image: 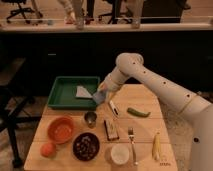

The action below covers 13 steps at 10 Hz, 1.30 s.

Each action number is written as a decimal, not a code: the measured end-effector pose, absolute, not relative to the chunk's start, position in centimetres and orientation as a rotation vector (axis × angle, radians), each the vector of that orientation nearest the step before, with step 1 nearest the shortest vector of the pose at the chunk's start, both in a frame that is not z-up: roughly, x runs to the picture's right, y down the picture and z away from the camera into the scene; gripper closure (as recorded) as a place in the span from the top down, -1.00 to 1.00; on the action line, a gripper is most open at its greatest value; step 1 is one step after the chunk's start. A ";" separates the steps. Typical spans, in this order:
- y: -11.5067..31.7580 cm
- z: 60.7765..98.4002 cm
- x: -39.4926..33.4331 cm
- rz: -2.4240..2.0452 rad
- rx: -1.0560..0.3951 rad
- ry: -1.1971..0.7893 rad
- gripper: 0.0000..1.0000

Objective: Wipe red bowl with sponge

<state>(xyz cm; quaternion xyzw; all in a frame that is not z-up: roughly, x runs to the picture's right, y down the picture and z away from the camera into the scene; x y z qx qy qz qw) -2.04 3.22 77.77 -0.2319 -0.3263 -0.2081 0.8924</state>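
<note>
Camera view shows the red bowl (61, 129) sitting on the left of the tabletop (146, 129), just beside a dark bowl (86, 146). Well apart from it, the sponge (98, 97) is clenched in the end effector (101, 93), above the right edge of a green tray (62, 96) holding a grey cloth (83, 92).

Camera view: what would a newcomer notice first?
The white arm reaches in from the right, its pincer shut on a blue-grey sponge over the right edge of the green tray. Next, the red bowl, front left on the table.
</note>
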 end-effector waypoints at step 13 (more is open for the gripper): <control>5.1 76.1 -9.3 -0.522 -0.494 -0.781 -1.00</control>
